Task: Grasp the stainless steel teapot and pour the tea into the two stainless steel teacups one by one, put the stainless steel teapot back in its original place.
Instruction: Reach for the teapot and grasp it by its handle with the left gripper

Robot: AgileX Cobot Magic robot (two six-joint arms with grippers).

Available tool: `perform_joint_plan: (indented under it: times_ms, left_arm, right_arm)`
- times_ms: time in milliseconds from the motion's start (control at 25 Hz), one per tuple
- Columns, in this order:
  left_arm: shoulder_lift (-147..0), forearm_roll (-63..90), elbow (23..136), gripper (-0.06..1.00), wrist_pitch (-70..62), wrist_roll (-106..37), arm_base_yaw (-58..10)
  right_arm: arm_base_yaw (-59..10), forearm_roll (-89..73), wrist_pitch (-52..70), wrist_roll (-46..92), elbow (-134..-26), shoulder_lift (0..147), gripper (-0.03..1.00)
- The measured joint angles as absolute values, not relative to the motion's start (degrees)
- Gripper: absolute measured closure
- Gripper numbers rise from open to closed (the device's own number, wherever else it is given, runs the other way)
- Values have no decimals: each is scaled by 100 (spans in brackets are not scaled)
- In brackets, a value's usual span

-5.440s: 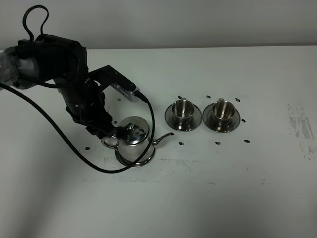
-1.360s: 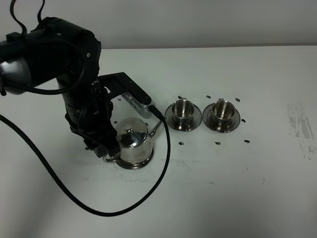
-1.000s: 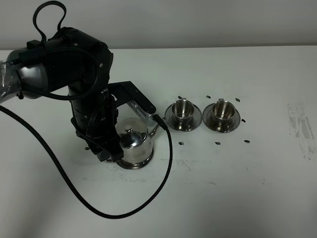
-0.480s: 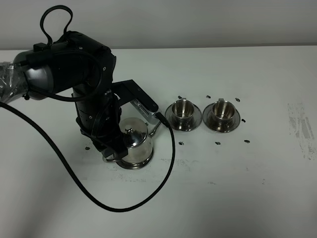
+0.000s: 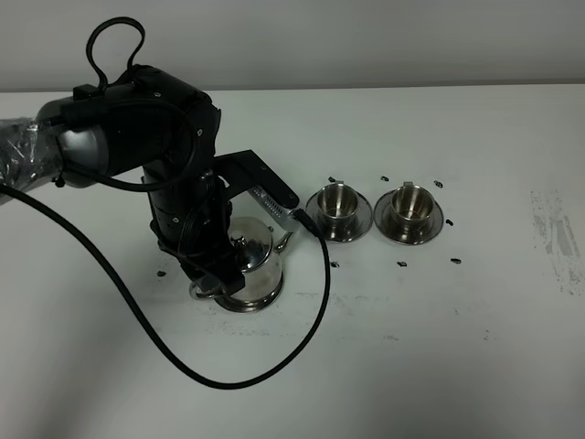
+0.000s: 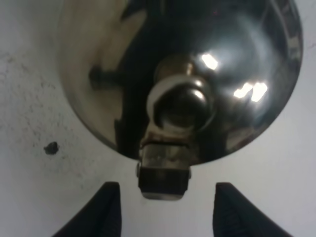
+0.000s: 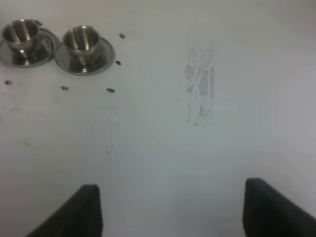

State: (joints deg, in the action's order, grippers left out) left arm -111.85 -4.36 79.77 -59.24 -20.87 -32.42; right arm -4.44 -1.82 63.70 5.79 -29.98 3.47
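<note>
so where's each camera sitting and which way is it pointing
exterior high: mounted high, facing down on the table; shows the left arm over the teapot, no right arm.
left wrist: on the left arm, close on the teapot's handle; open jaws either side of it.
right wrist: above the table, looking toward the two teacups; open jaws show.
shared: exterior and right wrist both show the teacups.

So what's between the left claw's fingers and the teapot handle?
Only bare table, as the left wrist view shows: the open left claw straddles the handle of the stainless steel teapot, with a gap on each side.
</note>
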Motion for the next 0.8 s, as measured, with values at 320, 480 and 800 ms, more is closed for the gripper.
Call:
perform_joint_plan:
  times_ms: [320, 480, 800]
  left_arm:
    - [-11346, -417, 7977, 54, -5866, -1991, -3253]
    - [-11346, -417, 7977, 54, -5782, -1963, -3260]
    - [-11346, -417, 7977, 54, -5656, -1958, -3260]
  right_arm:
    - [-444, -182, 6370, 579, -2998, 347, 38]
    - [-444, -182, 6370, 579, -2998, 347, 38]
    - [-444, -182, 6370, 579, -2998, 347, 38]
